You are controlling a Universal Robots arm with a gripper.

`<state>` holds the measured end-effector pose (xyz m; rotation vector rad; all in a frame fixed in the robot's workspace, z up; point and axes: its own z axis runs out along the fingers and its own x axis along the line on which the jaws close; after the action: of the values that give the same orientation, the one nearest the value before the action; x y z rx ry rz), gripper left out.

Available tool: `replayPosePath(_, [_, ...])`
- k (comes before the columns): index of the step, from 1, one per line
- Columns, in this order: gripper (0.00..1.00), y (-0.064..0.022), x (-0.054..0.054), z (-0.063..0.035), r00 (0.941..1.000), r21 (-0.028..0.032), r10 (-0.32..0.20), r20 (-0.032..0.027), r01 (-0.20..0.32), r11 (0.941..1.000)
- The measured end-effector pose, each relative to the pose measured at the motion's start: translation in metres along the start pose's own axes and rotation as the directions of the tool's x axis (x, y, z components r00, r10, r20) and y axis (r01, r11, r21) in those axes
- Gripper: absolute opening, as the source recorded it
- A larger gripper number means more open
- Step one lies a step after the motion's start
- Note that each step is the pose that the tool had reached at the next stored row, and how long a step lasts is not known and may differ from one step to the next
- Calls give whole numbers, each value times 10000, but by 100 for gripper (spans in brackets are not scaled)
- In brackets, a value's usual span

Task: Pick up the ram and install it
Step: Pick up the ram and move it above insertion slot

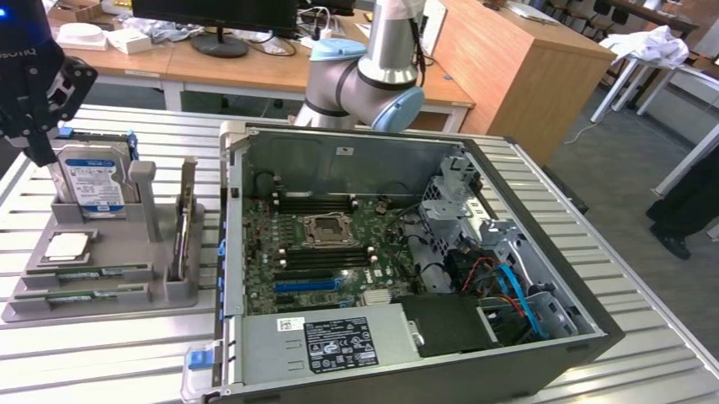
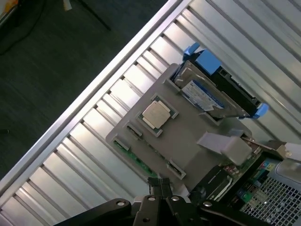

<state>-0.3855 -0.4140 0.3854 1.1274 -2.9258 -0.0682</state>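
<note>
Claw: the gripper is pinched fully together with nothing between its fingers.
Claw position: it hangs in the air, away from the hard drive, and touches nothing.
Ram: the rear ram stick and the front ram stick lie flat, one behind the other, in slots at the near end of the holder. Both are well apart from the claw. The wrist view catches a green edge of ram along the holder's side.
Holder's other load: a silver processor chip sits between the hard drive and the ram.
Computer: the open case stands just beside the holder on the exterior view's right, its motherboard exposed.
Setting: everything rests on a slatted metal table, and the arm's base rises behind the case.
</note>
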Motion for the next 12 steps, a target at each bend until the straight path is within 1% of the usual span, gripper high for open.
replayPosePath(3, [10,0,0,0,9988,-6,-490,-21,490,9988])
replayPosePath(6, [10,0,0,0,9952,-12,-975,-41,975,9952])
replayPosePath(9, [10,0,0,0,9889,-21,-1487,-62,1487,9889])
replayPosePath(12, [10,0,0,0,9802,-30,-1978,-82,1978,9802])
